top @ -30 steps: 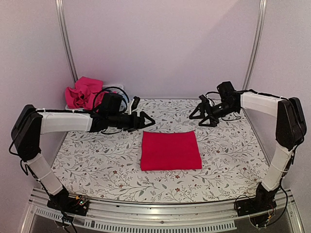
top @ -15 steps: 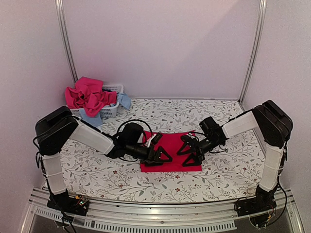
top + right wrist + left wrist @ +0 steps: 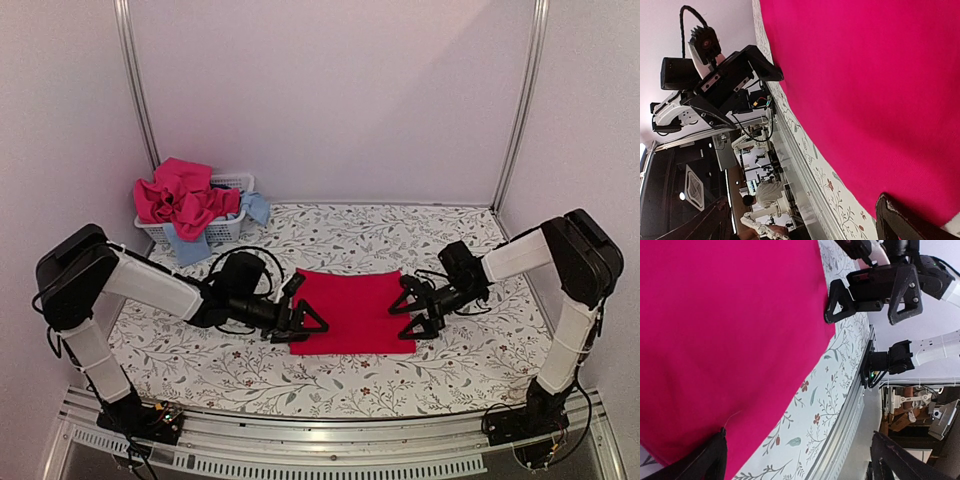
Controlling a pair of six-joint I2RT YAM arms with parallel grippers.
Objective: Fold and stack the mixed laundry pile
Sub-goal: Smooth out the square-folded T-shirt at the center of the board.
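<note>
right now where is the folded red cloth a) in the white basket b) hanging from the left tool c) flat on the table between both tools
C: the red cloth lies flat on the table, with the open left tool at its left edge and the open right tool at its right edge.

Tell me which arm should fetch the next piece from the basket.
Left, probably. The basket sits in the far-left corner, on that arm's side. The left hand is open at the left edge of the red cloth; the right hand is across it.
</note>
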